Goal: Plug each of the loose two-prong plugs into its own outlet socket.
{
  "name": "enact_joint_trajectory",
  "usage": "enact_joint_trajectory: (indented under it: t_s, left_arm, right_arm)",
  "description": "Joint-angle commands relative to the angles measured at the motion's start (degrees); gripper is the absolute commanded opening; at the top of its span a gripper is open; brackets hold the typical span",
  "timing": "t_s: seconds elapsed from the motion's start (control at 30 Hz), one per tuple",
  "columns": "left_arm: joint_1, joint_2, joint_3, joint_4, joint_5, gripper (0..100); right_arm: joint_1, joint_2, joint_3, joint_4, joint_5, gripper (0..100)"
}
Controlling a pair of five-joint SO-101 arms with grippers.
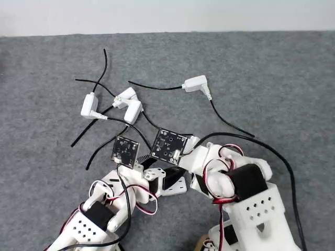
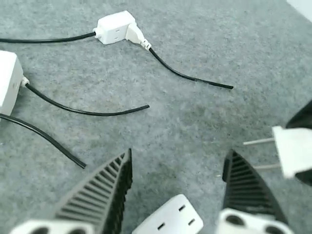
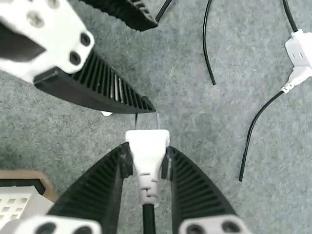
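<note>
My right gripper [image 3: 147,148] is shut on a white two-prong plug [image 3: 147,155], its prongs pointing at a black finger [image 3: 97,83] of the left gripper. In the left wrist view the same plug [image 2: 294,150] comes in from the side, prongs bare. My left gripper [image 2: 179,153] is open, and a white outlet socket [image 2: 168,222] lies between its fingers near their base, slots facing up. In the high view both grippers meet near the front of the table, under the two camera boards [image 1: 168,145].
Farther back lie more white plugs and sockets with black cable stubs: one pair [image 1: 194,83] at the back right, three pieces [image 1: 125,97] at the back left. The grey felt table [image 1: 272,78] is open on the right.
</note>
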Motion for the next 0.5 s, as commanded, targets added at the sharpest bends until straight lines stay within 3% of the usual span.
enact_joint_trajectory:
  t_s: [0.0, 0.47]
  left_arm:
    - [0.4, -0.5, -0.2, -1.1, -0.1, 28]
    - [0.4, -0.6, 0.3, -1.3, -0.2, 28]
  right_arm:
    - [-0.6, -0.9, -3.9, -0.3, -2.2, 0.9]
    - [-1.3, -0.4, -3.8, -2.7, -5.2, 0.9]
